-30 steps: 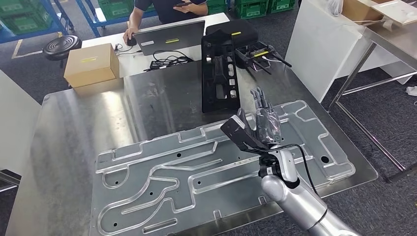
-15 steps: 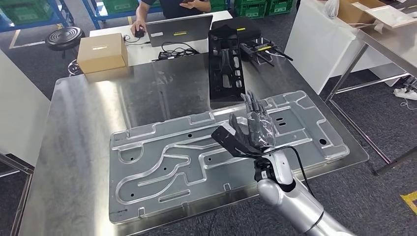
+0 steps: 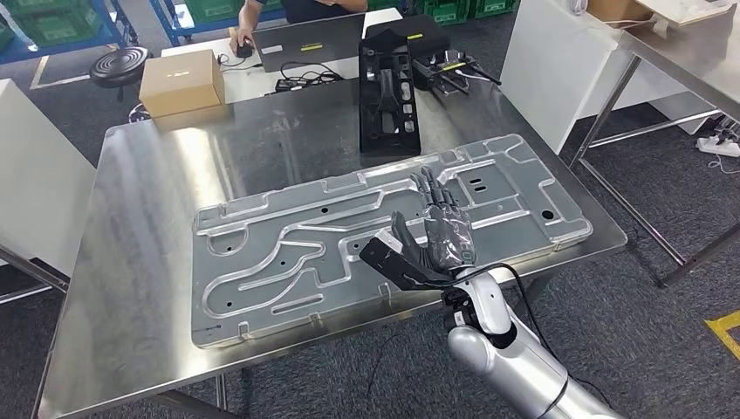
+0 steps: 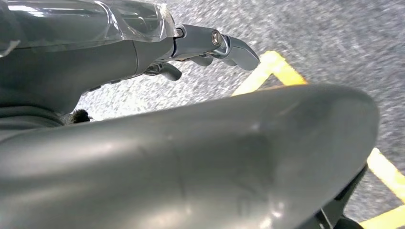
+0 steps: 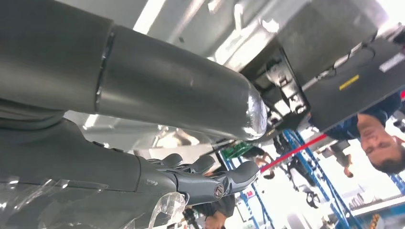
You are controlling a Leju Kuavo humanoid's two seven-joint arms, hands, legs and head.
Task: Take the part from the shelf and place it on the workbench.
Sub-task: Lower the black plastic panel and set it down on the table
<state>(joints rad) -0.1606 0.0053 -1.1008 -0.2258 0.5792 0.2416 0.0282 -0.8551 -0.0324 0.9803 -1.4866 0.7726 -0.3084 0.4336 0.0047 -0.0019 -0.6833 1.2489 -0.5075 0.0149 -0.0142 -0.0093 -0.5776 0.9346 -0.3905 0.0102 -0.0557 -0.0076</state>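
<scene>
The part, a large pressed sheet-metal panel (image 3: pixel 332 240) with curved grooves, lies flat on the steel workbench (image 3: pixel 148 175), reaching close to the near edge. My right hand (image 3: pixel 439 234) is raised over the panel's near right portion, fingers stretched out and apart, holding nothing. In the right wrist view the same hand (image 5: pixel 143 138) shows straight fingers and a long thumb with nothing between them. My left hand (image 4: pixel 143 45) hangs over the grey floor with its fingers extended and nothing in it.
A black moulded tray (image 3: pixel 388 87) stands at the bench's far side. Beyond it are a cardboard box (image 3: pixel 181 77), a laptop (image 3: pixel 307 42) and a person (image 3: pixel 292 7) at a desk. A white cabinet (image 3: pixel 35 175) stands left, a white table (image 3: pixel 558 61) right. Yellow floor tape (image 4: pixel 267 71) crosses the floor.
The whole picture has shifted: the camera has drawn back from the bench, so more floor and the near edge show. My right hand stays raised and empty, and the panel stays flat.
</scene>
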